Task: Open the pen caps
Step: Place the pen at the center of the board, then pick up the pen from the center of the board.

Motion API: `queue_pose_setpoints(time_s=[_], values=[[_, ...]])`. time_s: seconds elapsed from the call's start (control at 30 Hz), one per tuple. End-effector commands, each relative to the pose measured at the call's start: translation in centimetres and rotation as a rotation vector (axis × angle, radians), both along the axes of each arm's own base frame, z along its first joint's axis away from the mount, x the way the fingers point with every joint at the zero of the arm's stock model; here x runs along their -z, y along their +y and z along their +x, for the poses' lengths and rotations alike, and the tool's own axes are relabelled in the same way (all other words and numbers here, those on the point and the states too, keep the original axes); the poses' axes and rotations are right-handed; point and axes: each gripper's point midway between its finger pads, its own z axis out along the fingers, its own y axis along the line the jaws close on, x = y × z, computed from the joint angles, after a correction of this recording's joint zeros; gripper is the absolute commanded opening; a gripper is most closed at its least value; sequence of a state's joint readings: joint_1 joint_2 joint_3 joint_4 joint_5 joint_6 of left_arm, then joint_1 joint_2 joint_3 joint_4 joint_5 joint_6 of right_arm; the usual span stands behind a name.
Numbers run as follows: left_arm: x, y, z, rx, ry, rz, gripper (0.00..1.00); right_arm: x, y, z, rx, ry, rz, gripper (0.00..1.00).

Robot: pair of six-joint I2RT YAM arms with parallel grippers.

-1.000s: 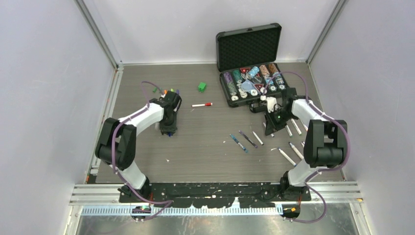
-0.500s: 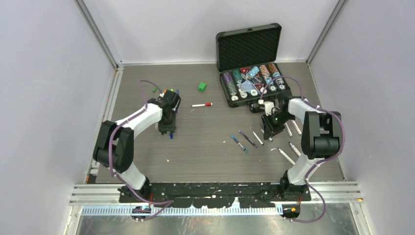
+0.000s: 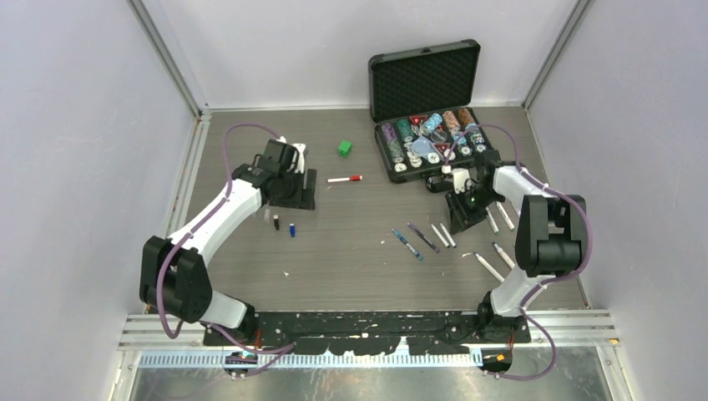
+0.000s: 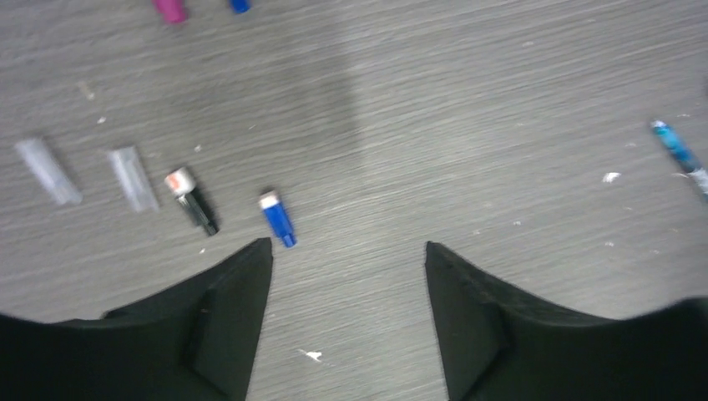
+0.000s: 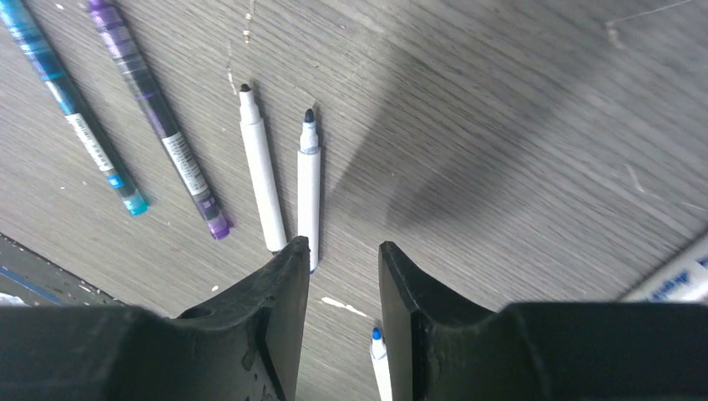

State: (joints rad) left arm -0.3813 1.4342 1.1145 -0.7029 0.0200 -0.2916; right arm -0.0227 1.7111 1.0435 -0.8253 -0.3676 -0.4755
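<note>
Lying on the grey wood-grain worktop (image 3: 351, 251) just beyond the right fingers (image 5: 275, 326), two slim white-barrelled pens with bare black tips (image 5: 260, 180) rest side by side, uncapped. A translucent teal pen (image 5: 75, 117) and a translucent purple pen (image 5: 159, 117) lie beside them. These black, wedge-shaped fingers stand slightly apart, gripping nothing. The left fingers (image 4: 225, 317) are spread wide and empty. Ahead of them lie a small blue cylindrical cap (image 4: 275, 219), a black cap (image 4: 194, 203) and two clear caps (image 4: 132, 178), all loose. Only the top view shows the red-capped pen (image 3: 344, 179), the green cube (image 3: 344, 148) and the open, foam-lined black case of poker chips (image 3: 426, 83).
</note>
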Motion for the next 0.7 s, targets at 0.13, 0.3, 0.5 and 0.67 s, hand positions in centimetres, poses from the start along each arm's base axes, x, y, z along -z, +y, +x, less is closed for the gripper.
queue_pose_setpoints(time_s=[0.13,0.3,0.5,0.67], values=[[-4.1,-6.9,6.0,0.473,-0.168,-0.136,0.79,-7.8,1.1,2.7,-0.036,-0.206,0.062,0.42],[-1.0,-7.9,8.4,0.686,0.000,-0.033,0.73,-12.2,4.6,0.8,-0.068,-0.260,0.242,0.42],[2.0,-9.7,11.5,0.883,-0.043,0.152,0.73,-14.2,6.7,0.0,-0.053,-0.321,0.378,0.42],[3.4,-10.7,14.2,0.916,-0.076,0.224,0.71,-14.0,7.0,-0.5,-0.058,-0.314,0.401,0.43]])
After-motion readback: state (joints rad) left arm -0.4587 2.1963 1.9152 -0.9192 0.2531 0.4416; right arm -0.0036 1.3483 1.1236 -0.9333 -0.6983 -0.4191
